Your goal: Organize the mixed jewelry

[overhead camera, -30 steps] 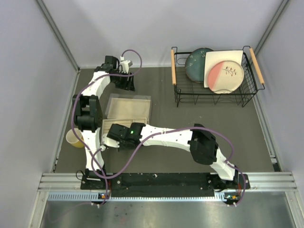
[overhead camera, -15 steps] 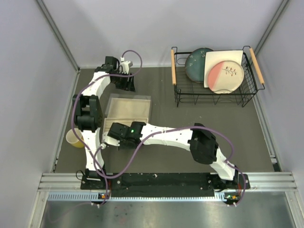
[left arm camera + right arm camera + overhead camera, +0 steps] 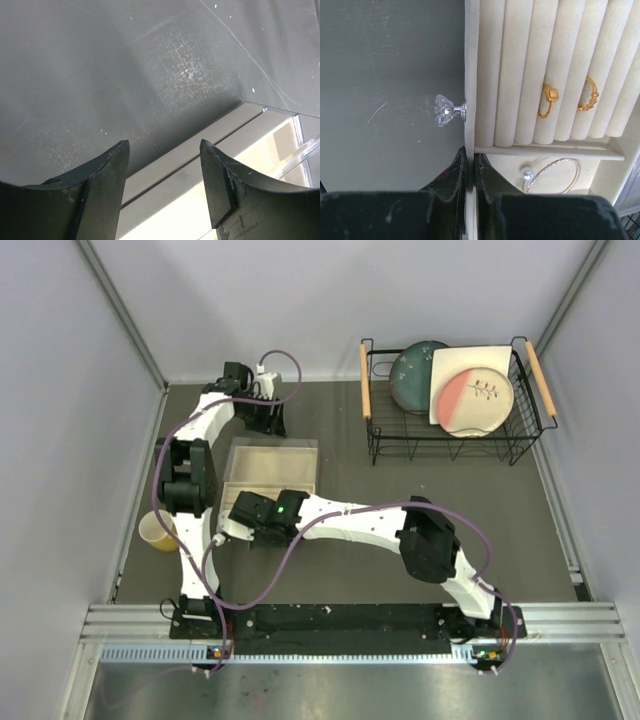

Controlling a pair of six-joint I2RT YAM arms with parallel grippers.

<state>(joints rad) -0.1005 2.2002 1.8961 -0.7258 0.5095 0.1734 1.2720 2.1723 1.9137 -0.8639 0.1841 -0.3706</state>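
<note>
Right fingers [image 3: 440, 192]: closed tight, pinching the thin front wall of the beige tray [image 3: 469, 60] between the two pads. In the top view this arm reaches across the dark surface [image 3: 510, 510] to the tray's near edge.

Crystal knob [image 3: 449, 110] sticks out from the outer face of the same wall, just beyond the pinch point.

Yellow cup [image 3: 155, 530]: at the left edge of the surface, beside the left arm, apart from the tray.

Inside the tray, nearest compartment: silver bracelet [image 3: 559, 160], a thin wire hoop with a pearl bead [image 3: 526, 175], lying flat below the divider.

Beyond the divider, padded rolls: first gold ring [image 3: 548, 100] and second gold ring [image 3: 588, 94], each standing in a slot, with an empty slot between them, not touching.

Left fingers [image 3: 105, 175]: spread well apart, holding nothing, above bare surface past the tray's far edge.

Far right: wire dish rack [image 3: 372, 430] holding a dark plate [image 3: 410, 370] and a white-and-pink plate [image 3: 478, 390], both on edge.
</note>
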